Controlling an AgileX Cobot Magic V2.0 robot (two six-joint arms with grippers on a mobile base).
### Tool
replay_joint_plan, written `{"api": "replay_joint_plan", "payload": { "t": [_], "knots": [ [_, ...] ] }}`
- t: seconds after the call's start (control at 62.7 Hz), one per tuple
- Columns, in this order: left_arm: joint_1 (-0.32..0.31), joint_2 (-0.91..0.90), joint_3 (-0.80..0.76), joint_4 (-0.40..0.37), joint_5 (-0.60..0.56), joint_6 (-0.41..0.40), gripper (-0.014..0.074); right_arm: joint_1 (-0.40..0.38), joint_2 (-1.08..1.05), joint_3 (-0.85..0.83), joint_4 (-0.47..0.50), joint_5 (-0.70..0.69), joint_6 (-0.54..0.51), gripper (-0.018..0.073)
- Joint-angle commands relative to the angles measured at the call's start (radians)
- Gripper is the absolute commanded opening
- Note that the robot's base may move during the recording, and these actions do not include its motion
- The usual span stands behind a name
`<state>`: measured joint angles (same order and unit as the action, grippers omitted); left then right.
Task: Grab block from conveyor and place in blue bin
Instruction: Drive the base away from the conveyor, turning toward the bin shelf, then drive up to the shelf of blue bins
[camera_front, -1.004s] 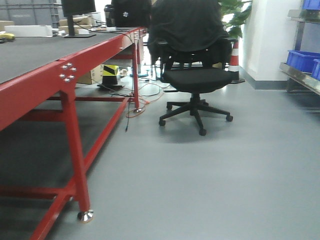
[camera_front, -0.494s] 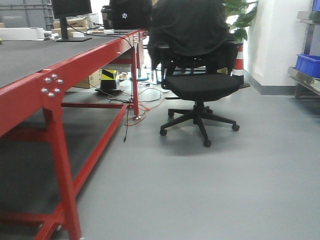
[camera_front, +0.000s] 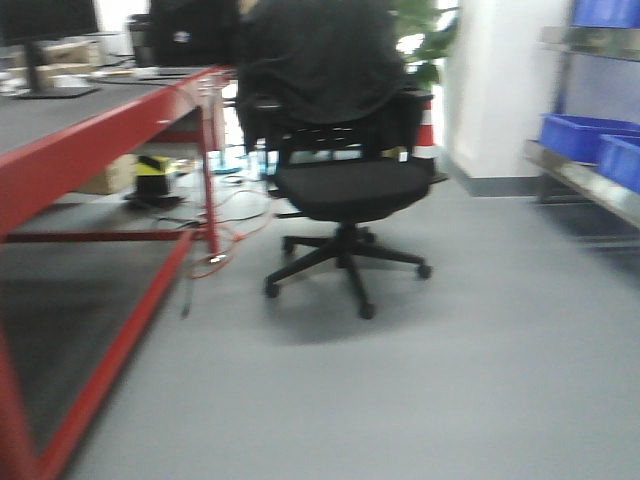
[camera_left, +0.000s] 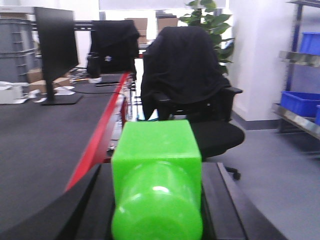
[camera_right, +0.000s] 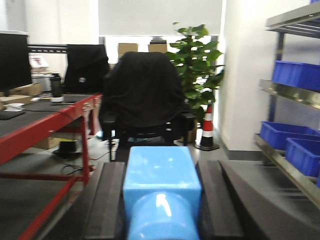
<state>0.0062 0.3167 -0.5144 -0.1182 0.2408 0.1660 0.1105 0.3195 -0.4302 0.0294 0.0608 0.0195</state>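
**Fingers clamped on a block at each wrist, bins off to the right**

Low centre in the left wrist view, the left gripper has its dark fingers pressed against both sides of a green block. The right gripper pinches a blue block the same way. Both blocks look like glossy moulded plastic with a rounded stud facing the camera. I'd judge them light and stiff but slick, so the flat side faces, where the pads now sit, are the sensible hold. A workbench runs down the left of the frame, and no block shows on the stretch I can see. Blue bins sit on a shelf at the right edge, well apart from both grippers. A chair stands mid-frame.

The front view is smeared with blur and shows neither arm. The bins are cut off by the frame edge and their insides are out of sight. The far face and underside of each block are hidden, so how deep the fingers reach is hard to make out.
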Motion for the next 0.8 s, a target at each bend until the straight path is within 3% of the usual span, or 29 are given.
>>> {"api": "replay_joint_plan", "payload": {
  "t": [0.0, 0.781],
  "knots": [
    [0.001, -0.001, 0.001, -0.009, -0.022, 0.000, -0.0111, 0.002, -0.004, 0.002, -0.005, -0.016, -0.004, -0.0162],
    [0.001, -0.001, 0.001, -0.009, -0.022, 0.000, -0.0111, 0.002, -0.004, 0.002, -0.005, -0.016, -0.004, -0.0162]
  ]
}}
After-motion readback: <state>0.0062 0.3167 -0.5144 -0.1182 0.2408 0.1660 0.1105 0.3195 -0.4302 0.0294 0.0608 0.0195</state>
